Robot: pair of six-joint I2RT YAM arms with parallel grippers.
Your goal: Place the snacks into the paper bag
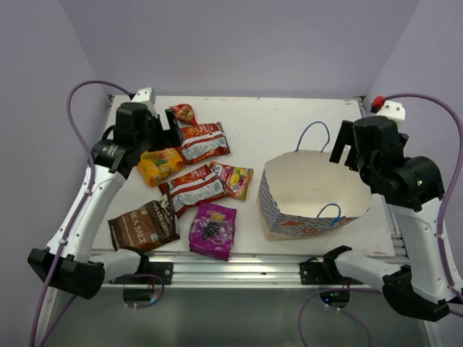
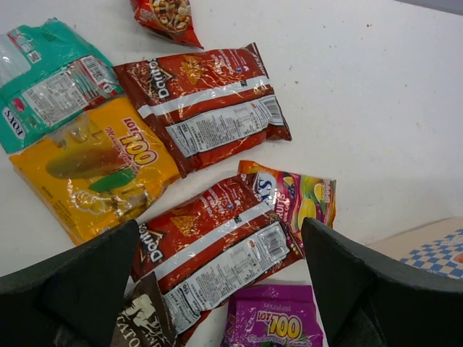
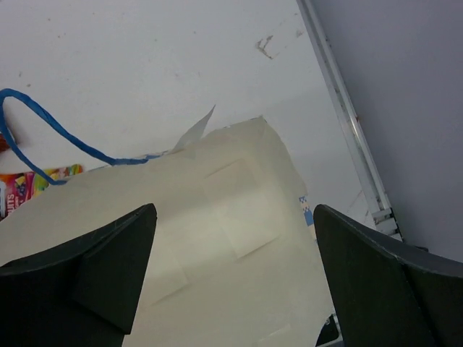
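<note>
Foil snacks [image 1: 194,189] near paper bag [image 1: 289,217]; left hand [image 2: 221,275], right hand [image 3: 235,275] agape.

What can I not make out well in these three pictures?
Teal packet: top view, hidden under the left gripper; left wrist view, cut by the left edge.
Brown Sea Salt packet: left wrist view, mostly behind that gripper.
Purple packet: left wrist view, cut by the bottom edge.
Paper bag, its floor: top view, partly behind the near wall; right wrist view, only pale paper shows.
</note>
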